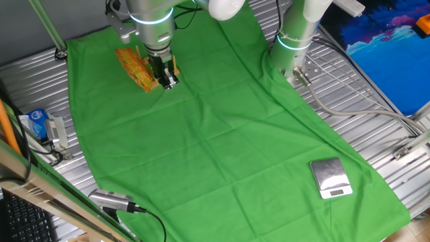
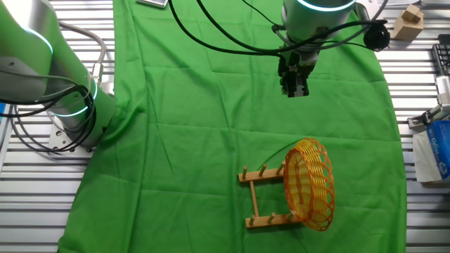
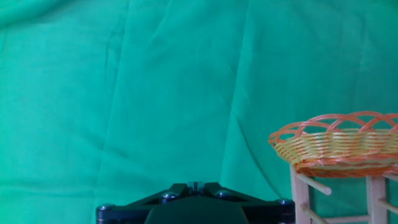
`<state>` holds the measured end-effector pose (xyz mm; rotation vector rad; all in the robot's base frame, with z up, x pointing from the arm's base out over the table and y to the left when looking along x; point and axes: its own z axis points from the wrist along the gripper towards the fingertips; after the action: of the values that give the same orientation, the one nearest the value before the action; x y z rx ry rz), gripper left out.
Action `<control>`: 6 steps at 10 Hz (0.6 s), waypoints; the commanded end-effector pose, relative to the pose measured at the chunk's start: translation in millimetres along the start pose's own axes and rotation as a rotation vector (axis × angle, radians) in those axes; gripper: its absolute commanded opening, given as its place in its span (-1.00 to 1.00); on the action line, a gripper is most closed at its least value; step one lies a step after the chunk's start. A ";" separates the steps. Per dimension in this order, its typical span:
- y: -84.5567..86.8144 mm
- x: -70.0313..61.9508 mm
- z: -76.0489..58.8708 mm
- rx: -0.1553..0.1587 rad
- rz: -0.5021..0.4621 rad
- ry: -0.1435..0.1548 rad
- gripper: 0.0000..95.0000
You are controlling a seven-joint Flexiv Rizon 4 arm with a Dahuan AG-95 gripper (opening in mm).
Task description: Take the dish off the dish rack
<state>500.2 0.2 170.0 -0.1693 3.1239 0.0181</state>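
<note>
The yellow-orange woven dish (image 2: 309, 184) stands on edge between the pegs of the small wooden dish rack (image 2: 261, 199) on the green cloth. It is wider than the rack. My gripper (image 2: 294, 88) hangs above the cloth, apart from the dish and some way beyond it, with its fingers together and nothing in them. In the one fixed view the gripper (image 1: 167, 80) is just right of the dish (image 1: 134, 66) and hides most of the rack. The hand view shows the dish (image 3: 339, 146) at the lower right on the rack's pegs (image 3: 301, 193), with the gripper (image 3: 196, 185) at the bottom edge.
A silver scale (image 1: 330, 178) lies on the cloth's near right corner. A second arm's base (image 1: 295, 40) stands at the cloth's edge. A blue-and-white carton (image 1: 37, 124) and a camera unit (image 1: 111, 200) sit off the cloth on the left.
</note>
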 end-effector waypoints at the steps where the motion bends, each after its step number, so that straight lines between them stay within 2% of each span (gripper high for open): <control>1: -0.2 0.4 -0.3 0.000 -0.074 0.000 -1.00; 2: -0.3 0.4 -0.3 -0.004 -0.156 0.000 -1.00; 4: -1.4 -0.9 1.8 -0.020 -0.212 -0.004 -1.00; 6: -6.8 -6.1 3.5 -0.019 -0.280 0.006 -1.00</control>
<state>503.9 -4.7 167.4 -0.5320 3.0795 0.0342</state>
